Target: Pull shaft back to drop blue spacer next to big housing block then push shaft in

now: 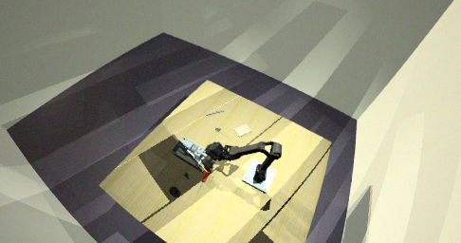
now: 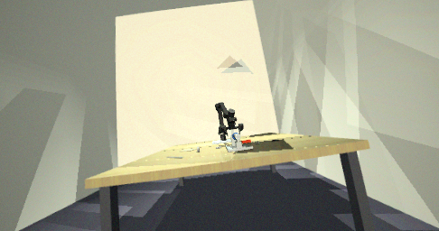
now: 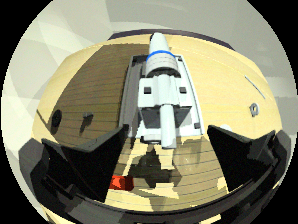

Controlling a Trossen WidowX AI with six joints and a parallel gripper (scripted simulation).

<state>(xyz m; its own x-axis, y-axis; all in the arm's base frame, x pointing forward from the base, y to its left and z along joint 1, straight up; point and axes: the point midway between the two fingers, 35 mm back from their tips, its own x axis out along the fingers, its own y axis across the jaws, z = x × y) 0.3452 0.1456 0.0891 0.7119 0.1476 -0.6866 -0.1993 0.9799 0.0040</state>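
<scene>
The pale shaft (image 3: 168, 127) sticks out of the near end of the light grey fixture (image 3: 159, 90) in the wrist view. The blue spacer (image 3: 161, 52) (image 1: 192, 147) (image 2: 235, 136) is still up on the assembly, between the pale far block (image 3: 159, 42) and a stack of grey spacers (image 3: 161, 65). My gripper (image 3: 168, 131) is wide open, one finger left and one right of the shaft's near end, with wide gaps and nothing between them gripped. How far the shaft reaches inside the far block is hidden.
A red block (image 3: 122, 183) (image 1: 206, 176) (image 2: 246, 142) lies near the left finger. A black disc (image 3: 56, 115) (image 1: 175, 192) and a small grey part (image 3: 87, 116) lie left of the fixture. A ring (image 3: 252, 110) (image 1: 217, 129) and a thin rod (image 3: 255, 87) (image 1: 214, 113) lie right.
</scene>
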